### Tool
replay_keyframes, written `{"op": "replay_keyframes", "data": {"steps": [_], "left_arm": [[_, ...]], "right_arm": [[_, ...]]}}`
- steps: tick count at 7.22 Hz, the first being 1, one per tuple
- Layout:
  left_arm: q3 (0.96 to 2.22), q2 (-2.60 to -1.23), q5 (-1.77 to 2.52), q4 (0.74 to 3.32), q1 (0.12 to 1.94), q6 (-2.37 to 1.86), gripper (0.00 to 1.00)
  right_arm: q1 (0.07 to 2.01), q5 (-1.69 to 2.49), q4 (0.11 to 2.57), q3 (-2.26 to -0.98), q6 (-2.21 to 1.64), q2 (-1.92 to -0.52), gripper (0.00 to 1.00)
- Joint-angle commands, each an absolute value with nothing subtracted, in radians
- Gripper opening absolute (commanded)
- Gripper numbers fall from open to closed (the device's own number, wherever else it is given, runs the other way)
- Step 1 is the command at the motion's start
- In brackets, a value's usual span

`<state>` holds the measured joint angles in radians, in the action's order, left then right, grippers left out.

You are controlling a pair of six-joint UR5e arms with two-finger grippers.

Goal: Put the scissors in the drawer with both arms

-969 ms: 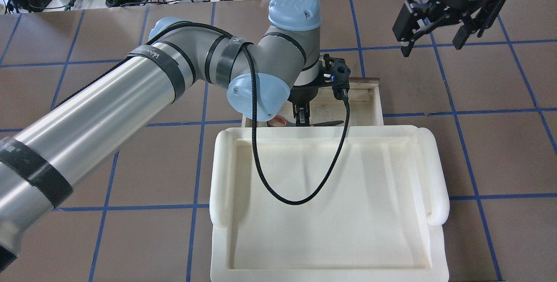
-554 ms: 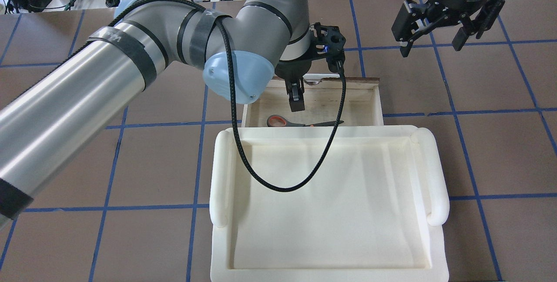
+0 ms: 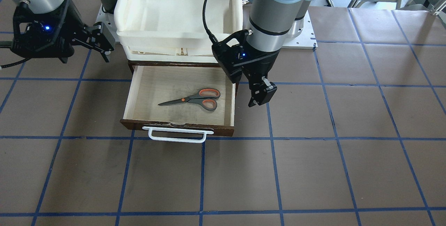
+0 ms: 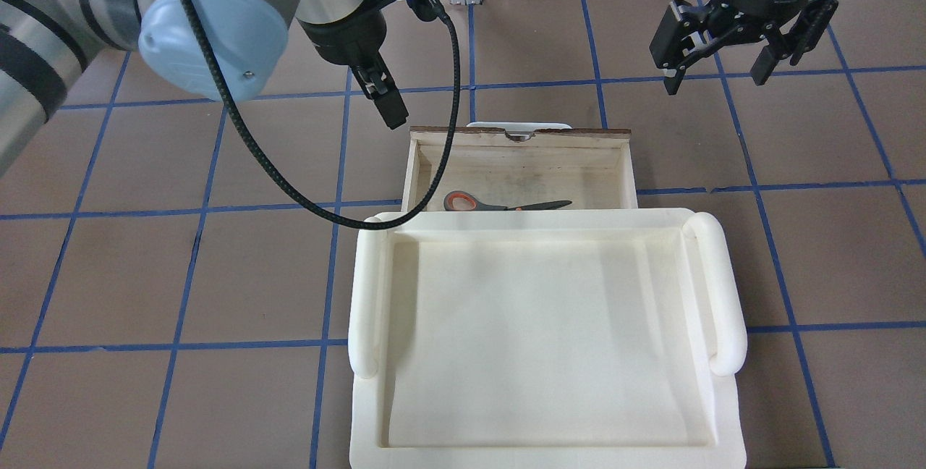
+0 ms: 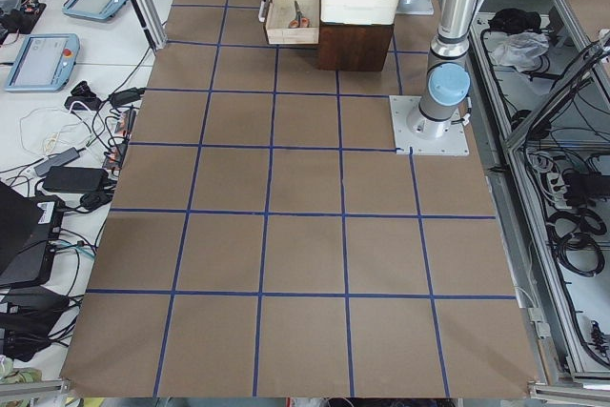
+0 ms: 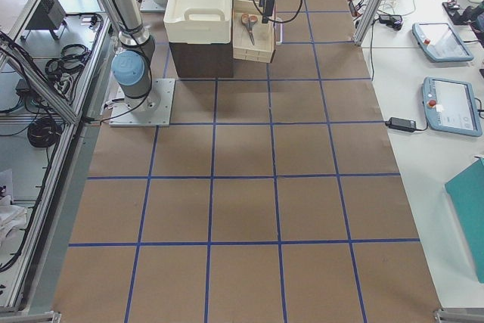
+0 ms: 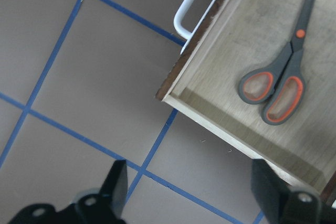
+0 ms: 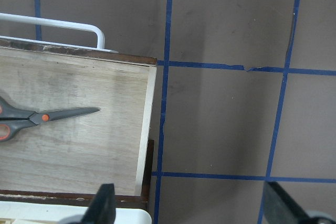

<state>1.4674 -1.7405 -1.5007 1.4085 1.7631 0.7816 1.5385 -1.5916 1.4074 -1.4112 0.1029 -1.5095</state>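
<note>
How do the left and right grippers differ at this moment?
The left gripper hangs close beside the drawer's side wall; the right gripper sits farther off its other side. In the overhead view the right gripper's fingers spread sideways, the left's line up edge-on. Both are open and hold nothing.

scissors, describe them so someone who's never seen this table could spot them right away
Find the big cream tray near the robot's base; just under it a wooden drawer with a white handle is pulled open. The scissors lie flat on its pale floor, closed. They are the only thing inside, with dark grey handles lined in orange and an orange pivot.
</note>
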Motion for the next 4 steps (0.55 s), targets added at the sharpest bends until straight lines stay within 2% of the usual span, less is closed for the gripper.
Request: {"op": "replay_keyframes", "data": {"steps": [1, 4], "left_arm": [[1.473, -1.668, -1.512, 1.461, 1.715, 0.521, 1.0], [1.477, -1.576, -1.572, 1.671, 1.622, 0.164, 1.0]], "right_arm": [[1.539, -1.592, 1.407, -1.411, 0.104, -1.509, 1.0], [1.539, -1.588, 1.405, -1.411, 0.103, -1.509, 1.0]]}}
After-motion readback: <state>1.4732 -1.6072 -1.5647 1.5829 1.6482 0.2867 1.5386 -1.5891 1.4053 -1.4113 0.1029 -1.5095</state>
